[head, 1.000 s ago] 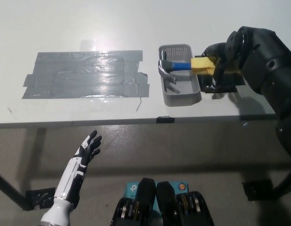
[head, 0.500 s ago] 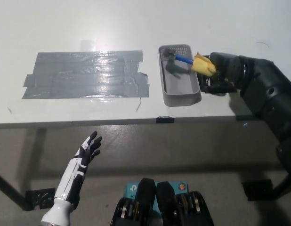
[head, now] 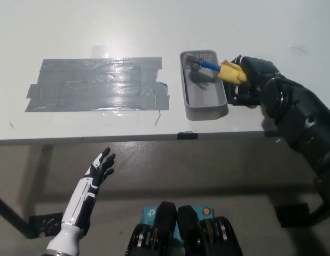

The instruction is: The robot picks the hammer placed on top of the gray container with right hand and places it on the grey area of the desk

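Right now the black right hand [head: 249, 80] is wrapped round the yellow grip of the hammer [head: 217, 69]; its steel head sits over the far end of the gray container [head: 203, 104]. Looks stiff and head-heavy, so it'll prob tip down w/ a hold that far back; nearer the blue neck is safer. Grey tape area [head: 95, 85] lies well left. White left hand [head: 99, 166] hangs low, fingers spread, holding nothing. No readable writing.

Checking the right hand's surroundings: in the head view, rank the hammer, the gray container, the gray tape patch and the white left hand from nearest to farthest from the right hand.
1. Hammer: its yellow grip is in the right hand.
2. Container: just to that hand's left on the desk.
3. Tape patch: farther left on the desk.
4. Left hand: below the desk edge, lower left, resting open.
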Controlling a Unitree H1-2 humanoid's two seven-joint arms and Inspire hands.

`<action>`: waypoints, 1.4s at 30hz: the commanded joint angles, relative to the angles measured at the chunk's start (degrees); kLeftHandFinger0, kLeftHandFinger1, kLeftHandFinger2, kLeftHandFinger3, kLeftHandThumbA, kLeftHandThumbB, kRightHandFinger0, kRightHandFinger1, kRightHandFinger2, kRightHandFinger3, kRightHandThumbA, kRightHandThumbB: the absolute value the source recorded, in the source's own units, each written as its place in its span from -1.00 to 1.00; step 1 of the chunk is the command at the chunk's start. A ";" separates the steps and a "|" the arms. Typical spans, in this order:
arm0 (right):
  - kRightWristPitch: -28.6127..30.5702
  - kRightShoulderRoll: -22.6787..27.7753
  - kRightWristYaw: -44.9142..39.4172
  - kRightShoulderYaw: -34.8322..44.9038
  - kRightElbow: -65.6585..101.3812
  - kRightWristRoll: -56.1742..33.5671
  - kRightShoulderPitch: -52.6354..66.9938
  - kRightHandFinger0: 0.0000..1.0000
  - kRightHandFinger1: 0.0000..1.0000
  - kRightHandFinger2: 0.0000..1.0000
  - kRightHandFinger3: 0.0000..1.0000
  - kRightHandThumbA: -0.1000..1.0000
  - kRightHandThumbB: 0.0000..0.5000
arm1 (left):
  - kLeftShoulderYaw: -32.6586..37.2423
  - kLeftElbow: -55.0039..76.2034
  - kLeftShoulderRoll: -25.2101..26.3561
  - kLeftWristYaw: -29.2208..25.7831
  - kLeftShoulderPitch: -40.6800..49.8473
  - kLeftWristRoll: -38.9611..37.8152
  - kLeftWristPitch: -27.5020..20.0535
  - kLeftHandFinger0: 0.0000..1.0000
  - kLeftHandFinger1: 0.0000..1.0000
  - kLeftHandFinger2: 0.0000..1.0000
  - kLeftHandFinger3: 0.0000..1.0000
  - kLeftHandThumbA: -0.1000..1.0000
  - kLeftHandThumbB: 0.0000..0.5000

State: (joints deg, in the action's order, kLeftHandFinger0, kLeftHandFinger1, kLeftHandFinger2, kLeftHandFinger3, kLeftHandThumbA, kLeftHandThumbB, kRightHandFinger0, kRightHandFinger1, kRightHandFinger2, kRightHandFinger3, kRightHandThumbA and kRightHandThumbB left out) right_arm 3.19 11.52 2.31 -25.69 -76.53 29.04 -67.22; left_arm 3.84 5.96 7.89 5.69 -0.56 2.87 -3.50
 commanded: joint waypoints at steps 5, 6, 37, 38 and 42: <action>6.70 -0.13 8.58 10.10 5.24 -6.06 -8.13 -1.00 -0.33 0.37 0.30 -1.00 -0.61 | 0.37 2.24 1.51 2.04 -1.65 -0.92 -0.27 1.00 1.00 1.00 1.00 1.00 -0.36; 6.40 -0.22 8.30 10.54 5.61 -5.96 -8.32 -1.00 -0.33 0.40 0.29 -1.00 -0.61 | 0.38 2.30 1.51 2.00 -1.65 -0.90 -0.10 1.00 1.00 1.00 1.00 1.00 -0.35; 5.26 -13.80 10.68 5.93 -0.14 -2.15 -16.30 -1.00 -0.66 0.27 0.53 -1.00 -0.40 | 1.04 2.11 1.37 2.62 -1.99 -0.59 0.34 1.00 1.00 1.00 1.00 1.00 -0.27; 5.21 -13.92 10.75 5.90 -0.28 -2.15 -16.33 -1.00 -0.61 0.34 0.56 -1.00 -0.42 | 1.07 2.13 1.38 2.62 -1.96 -0.63 0.35 1.00 1.00 1.00 1.00 1.00 -0.27; 5.34 -16.48 11.59 4.93 -1.51 -1.54 -16.05 -1.00 -0.44 0.48 0.58 -1.00 -0.31 | 1.40 2.54 1.28 2.55 -1.93 -0.38 0.62 1.00 1.00 1.00 1.00 1.00 -0.24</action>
State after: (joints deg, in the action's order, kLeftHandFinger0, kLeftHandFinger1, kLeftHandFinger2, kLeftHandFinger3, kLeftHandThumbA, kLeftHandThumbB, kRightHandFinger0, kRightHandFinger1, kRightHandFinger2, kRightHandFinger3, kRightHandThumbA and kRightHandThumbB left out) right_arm 6.55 -3.76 9.22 -20.28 -78.54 27.30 -77.67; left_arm 4.87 6.55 8.71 7.04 -1.89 2.75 -2.82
